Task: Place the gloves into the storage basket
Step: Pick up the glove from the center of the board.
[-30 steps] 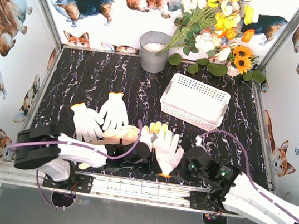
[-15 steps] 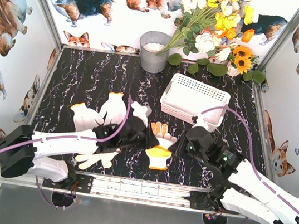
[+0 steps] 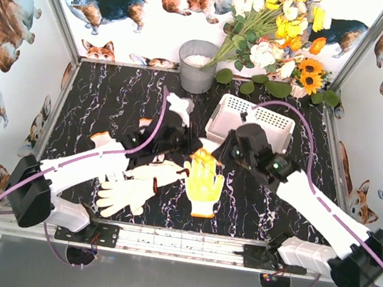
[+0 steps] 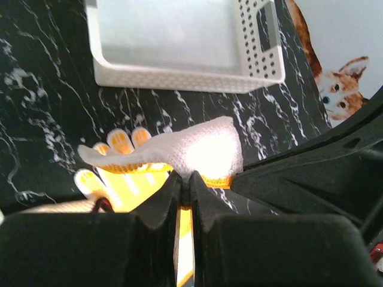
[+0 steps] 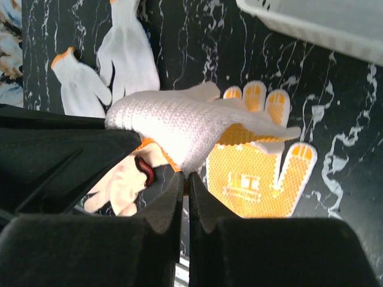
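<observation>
Gloves (image 3: 126, 193) are lying across the near half of the desk (image 3: 112, 95), and one of them, the lifted glove (image 4: 197, 149), is hanging above the middle of the desk, just short of the storage basket (image 3: 271, 117). The basket is sitting toward the far right corner. The left gripper (image 3: 188, 149) is pinching the lifted glove, its jaws pressed together on the knit by the orange cuff. The right gripper (image 3: 220, 153) is clamping the same glove from the opposite side, its jaws likewise drawn tight on the fabric. Directly beneath, a yellow-palmed glove (image 3: 204, 185) is lying palm up with its cuff pointing toward the near edge. Beside it, two plain white gloves are lying toward the near left corner, touching each other and partly tucked under the left arm. An orange-cuffed glove (image 3: 104, 146) is showing closer to the left edge. A grey bucket (image 3: 197, 65) is standing at the far edge.
</observation>
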Robot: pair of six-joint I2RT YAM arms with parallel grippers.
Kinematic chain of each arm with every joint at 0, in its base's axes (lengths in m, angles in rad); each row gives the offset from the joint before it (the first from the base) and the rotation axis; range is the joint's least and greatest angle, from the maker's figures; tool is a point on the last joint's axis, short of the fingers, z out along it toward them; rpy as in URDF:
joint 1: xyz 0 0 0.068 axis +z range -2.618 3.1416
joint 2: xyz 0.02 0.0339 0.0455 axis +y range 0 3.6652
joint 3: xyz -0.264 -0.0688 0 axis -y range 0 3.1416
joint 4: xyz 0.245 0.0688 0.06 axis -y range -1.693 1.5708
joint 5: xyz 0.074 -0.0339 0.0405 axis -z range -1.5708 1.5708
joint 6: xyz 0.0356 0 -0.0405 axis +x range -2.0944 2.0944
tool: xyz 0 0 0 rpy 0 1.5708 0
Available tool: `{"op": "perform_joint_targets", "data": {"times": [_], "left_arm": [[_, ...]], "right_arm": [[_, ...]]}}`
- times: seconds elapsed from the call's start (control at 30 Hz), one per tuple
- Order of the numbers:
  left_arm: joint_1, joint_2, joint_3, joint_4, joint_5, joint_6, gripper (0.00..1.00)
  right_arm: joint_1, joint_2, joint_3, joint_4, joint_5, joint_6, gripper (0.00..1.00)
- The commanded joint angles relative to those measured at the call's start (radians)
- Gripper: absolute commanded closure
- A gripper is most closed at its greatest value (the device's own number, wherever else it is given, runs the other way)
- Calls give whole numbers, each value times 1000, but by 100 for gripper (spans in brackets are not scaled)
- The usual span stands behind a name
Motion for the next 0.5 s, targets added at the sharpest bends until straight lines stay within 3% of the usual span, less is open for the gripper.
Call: {"op": "perform_joint_targets", "data": {"times": [0.0,0.2,0.47], "left_arm": [[63,51,89,-27,48,109,100],[107,86,147,-53,47,158,100],[107,121,68,22,101,173,100]], "right_arm": [[-40,72,115,81,-52,-96,100],[-73,150,155,126,-106,-125,100],[-75,176,104,195,-138,-162,100]]}}
